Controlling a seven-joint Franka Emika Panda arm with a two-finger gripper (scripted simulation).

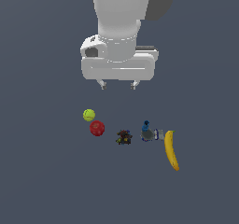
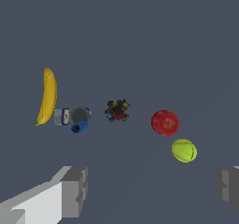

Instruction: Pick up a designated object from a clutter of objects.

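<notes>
We see a stubby dark-blue bolt [image 1: 146, 125] touching a grey round item [image 1: 149, 135] beside a smooth curved banana [image 1: 171, 149]. A knobbly dark lump [image 1: 123, 136], glossy red apple [image 1: 97, 128] and green ball [image 1: 89, 115] lie apart. The gripper [image 1: 118, 84] hangs above, jaws wide, empty. The wrist view shows the bolt's ridged end [image 2: 79, 126]; finer detail is blurred.

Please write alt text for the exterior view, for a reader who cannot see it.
A white robot arm hangs with its gripper open above a row of small things on a dark grey floor. From the view's left: a green ball, a red apple, a dark lump, a blue bolt touching a grey round item, and a banana.
</notes>
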